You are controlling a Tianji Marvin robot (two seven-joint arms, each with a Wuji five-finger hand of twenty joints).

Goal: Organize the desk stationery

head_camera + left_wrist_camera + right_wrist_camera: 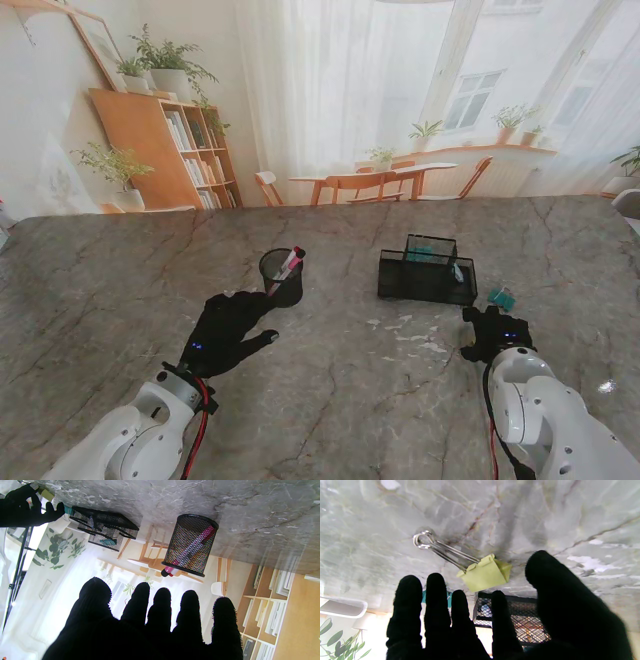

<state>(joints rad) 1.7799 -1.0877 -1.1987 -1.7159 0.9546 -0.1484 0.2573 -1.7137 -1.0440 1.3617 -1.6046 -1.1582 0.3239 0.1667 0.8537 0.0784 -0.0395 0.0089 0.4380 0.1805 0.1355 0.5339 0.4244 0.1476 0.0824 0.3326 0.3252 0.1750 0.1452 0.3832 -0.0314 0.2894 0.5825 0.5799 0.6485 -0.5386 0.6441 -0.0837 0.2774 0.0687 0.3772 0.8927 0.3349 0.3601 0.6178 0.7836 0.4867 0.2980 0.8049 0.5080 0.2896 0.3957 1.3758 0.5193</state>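
A black mesh pen cup [282,277] stands mid-table with a pink marker [290,262] leaning in it; the left wrist view shows the cup [191,545] and marker [190,550] just past my fingers. My left hand [225,330] [155,625] hovers close to the cup on my side, open and holding nothing. A black mesh organizer tray [427,270] sits to the right. A yellow-green binder clip [486,573] lies flat on the table just beyond the fingertips of my right hand [492,330] [495,620], which is open. A teal clip [501,297] lies right of the tray.
White smears [410,335] mark the grey marble table top [330,400] between my hands. A small bright spot [607,385] shows near the right edge. Beyond the table's far edge hangs a printed room backdrop [330,120].
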